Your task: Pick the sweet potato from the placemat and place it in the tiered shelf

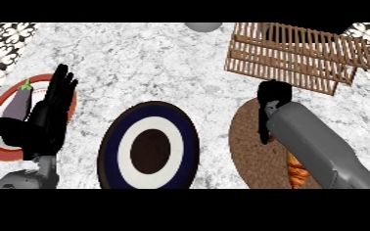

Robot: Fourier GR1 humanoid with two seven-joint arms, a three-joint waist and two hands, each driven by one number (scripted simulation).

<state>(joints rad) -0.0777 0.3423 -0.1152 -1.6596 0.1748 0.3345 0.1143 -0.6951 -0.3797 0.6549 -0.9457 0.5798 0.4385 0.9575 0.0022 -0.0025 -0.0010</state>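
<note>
The orange sweet potato (297,172) lies on the round brown placemat (248,142) at the lower right, mostly covered by my right forearm. My right hand (274,97) hovers over the mat's far edge, beyond the sweet potato, open and holding nothing. The wooden slatted tiered shelf (296,54) stands at the back right, just beyond that hand. At the left edge my left hand (49,111) rests open with its fingers up.
A dark blue and white ringed plate (115,142) lies at the front centre. Behind my left hand, a purple eggplant (17,106) sits on a red-rimmed plate (16,90). A grey round object (203,27) shows at the back edge.
</note>
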